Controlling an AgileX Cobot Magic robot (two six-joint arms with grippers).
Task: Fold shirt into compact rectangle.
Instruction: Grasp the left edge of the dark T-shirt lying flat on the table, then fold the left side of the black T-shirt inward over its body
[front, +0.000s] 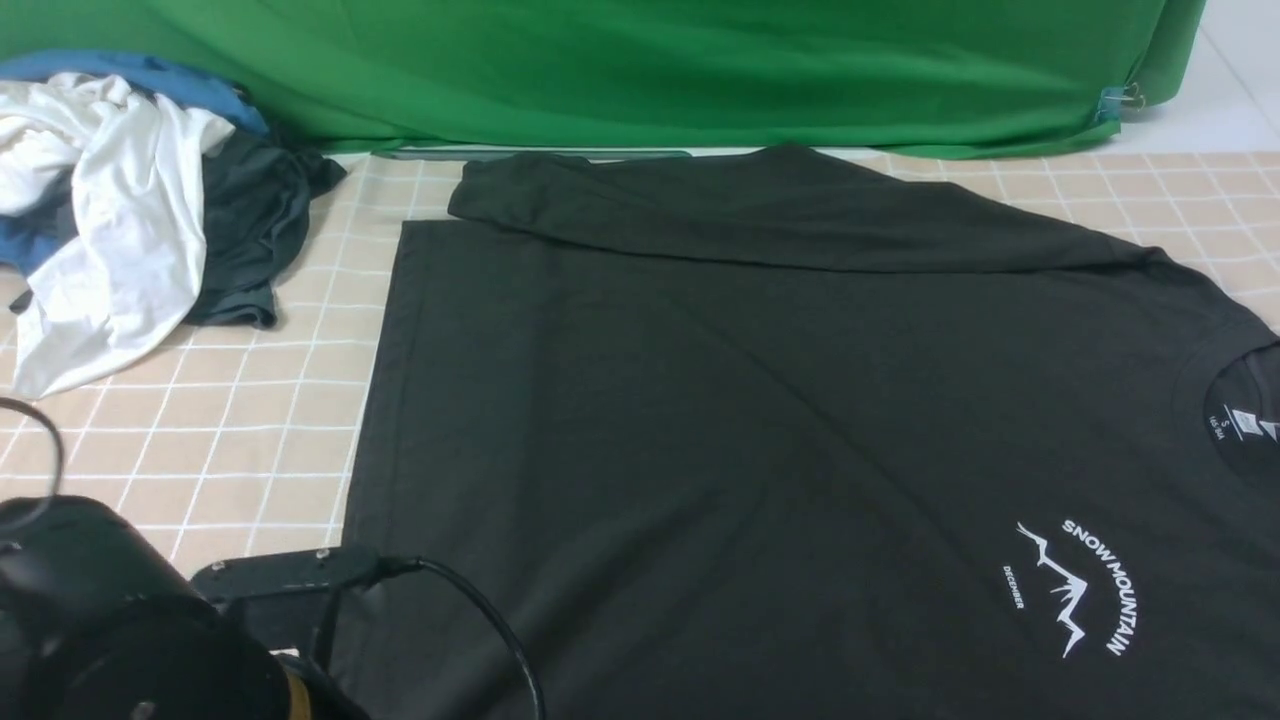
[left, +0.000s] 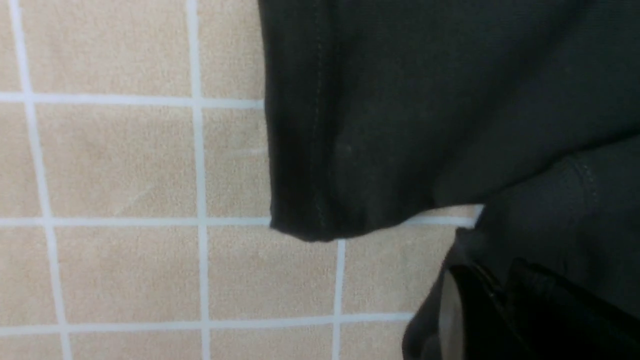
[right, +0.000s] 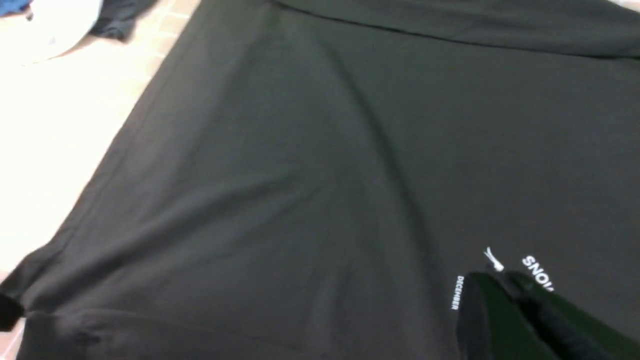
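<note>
I saw the black T-shirt (front: 760, 400) lying flat and print-up on the checked tablecloth (front: 250, 430), its far edge folded over. My right gripper (right: 505, 289) had its fingers pressed together high above the table. My left gripper (left: 495, 297) sat beside a hem corner, and I could not tell how its fingers stood.

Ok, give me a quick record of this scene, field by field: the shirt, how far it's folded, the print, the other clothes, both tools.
shirt: black, spread flat on the checked cloth
fold: only the far flap is turned in over the body; no rectangle yet
print: white SNOW MOUNTAIN, face up, near right
clothes pile: white, blue and dark grey, far left, apart from the shirt
right tool: shut, raised well clear of the shirt
left tool: near the hem corner; open or shut unclear
</note>
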